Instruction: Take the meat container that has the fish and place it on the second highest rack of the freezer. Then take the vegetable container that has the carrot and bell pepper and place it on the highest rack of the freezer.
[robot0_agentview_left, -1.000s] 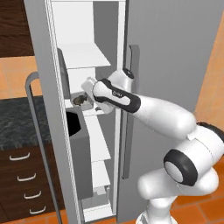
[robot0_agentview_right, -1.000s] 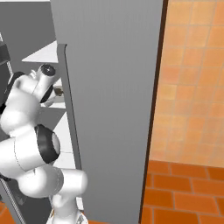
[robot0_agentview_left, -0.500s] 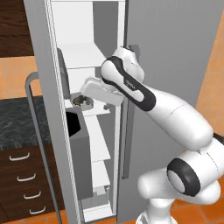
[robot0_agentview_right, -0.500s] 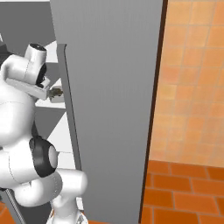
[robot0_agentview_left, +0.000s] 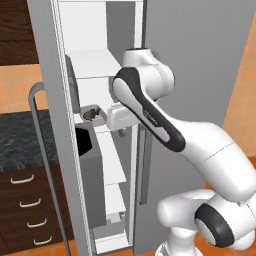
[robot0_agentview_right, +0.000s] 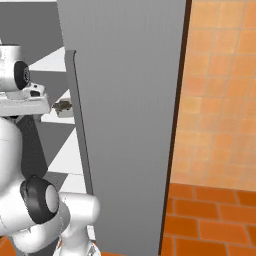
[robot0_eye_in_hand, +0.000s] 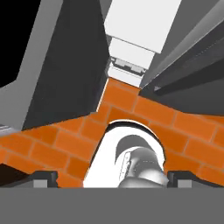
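Note:
The freezer (robot0_agentview_left: 107, 63) stands open, its white shelves showing. A small white tray holding the dark fish (robot0_agentview_left: 90, 114) sits level at the front of the second shelf from the top, also seen as the tray with the fish (robot0_agentview_right: 62, 106). My gripper (robot0_agentview_left: 120, 131) hangs just right of the tray, pointing down. In the hand view my gripper (robot0_eye_in_hand: 112, 177) has its fingertips (robot0_eye_in_hand: 44, 176) far apart with nothing between them, above the brick floor. My hand (robot0_agentview_right: 25, 104) sits right of the tray. The carrot and bell pepper container is out of view.
The open freezer door with its long grey bar handle (robot0_agentview_left: 43, 150) stands at the left. Behind it are a black counter (robot0_agentview_left: 20, 142) and dark drawers (robot0_agentview_left: 25, 210). A grey freezer wall (robot0_agentview_right: 130, 100) blocks the right. Orange brick floor (robot0_eye_in_hand: 144, 111) lies below.
My elbow has sunk lower below the hand and the wrist has turned downward. The fish tray has stayed at the same shelf height. The base has not moved.

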